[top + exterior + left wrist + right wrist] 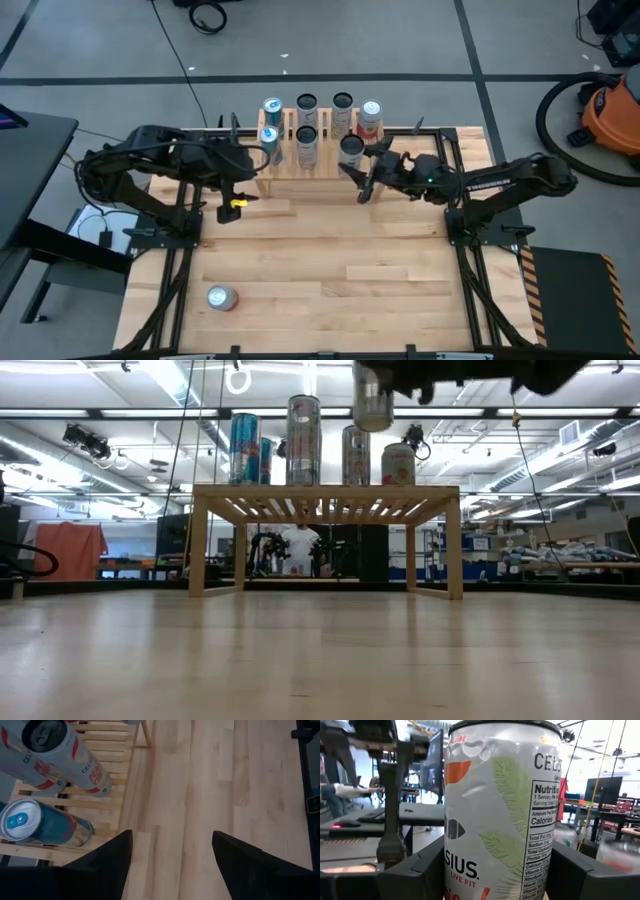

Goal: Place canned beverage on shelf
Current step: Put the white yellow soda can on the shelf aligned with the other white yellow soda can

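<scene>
Gripped between the right gripper's [352,172] fingers, a tall silver can [502,815] (leaf print) hangs above the slatted wooden shelf [290,160]; left gripper [232,190] gapes wide.

Eight cans in all: six stand on the shelf [285,160], one [351,150] is held by the right gripper [356,172], and one [221,298] lies near the bench's [330,270] left edge. There are two arms and one shelf.

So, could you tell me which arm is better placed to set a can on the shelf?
Right: its gripper holds a tall silver can above the light slatted wooden shelf; the left gripper is open, empty.
</scene>
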Motion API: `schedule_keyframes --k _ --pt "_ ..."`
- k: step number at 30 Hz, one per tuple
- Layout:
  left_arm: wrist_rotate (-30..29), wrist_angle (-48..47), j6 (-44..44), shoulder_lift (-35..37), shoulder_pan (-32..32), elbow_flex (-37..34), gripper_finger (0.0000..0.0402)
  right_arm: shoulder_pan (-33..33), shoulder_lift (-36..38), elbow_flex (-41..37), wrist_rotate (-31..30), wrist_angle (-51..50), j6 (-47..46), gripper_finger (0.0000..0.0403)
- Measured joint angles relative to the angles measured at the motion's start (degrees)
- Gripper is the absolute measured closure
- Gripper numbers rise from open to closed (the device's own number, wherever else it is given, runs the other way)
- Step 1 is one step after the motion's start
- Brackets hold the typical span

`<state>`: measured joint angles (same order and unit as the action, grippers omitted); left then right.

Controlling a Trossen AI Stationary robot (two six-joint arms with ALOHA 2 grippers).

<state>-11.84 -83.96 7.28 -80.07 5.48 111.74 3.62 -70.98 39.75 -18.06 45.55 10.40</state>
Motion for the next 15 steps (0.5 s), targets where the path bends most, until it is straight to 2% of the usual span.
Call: schedule_keyframes --k 7,15 --pt "0.0 0.4 0.0 -0.1 0.0 0.0 0.0127 3.7 -4.3 -2.7 1.6 1.5 -1.6 0.0148" --pt "0.0 0.3 0.2 -0.1 0.0 0.0 0.0127 6.5 -11.2 -4.3 2.7 16.1 -3.3 0.0148"
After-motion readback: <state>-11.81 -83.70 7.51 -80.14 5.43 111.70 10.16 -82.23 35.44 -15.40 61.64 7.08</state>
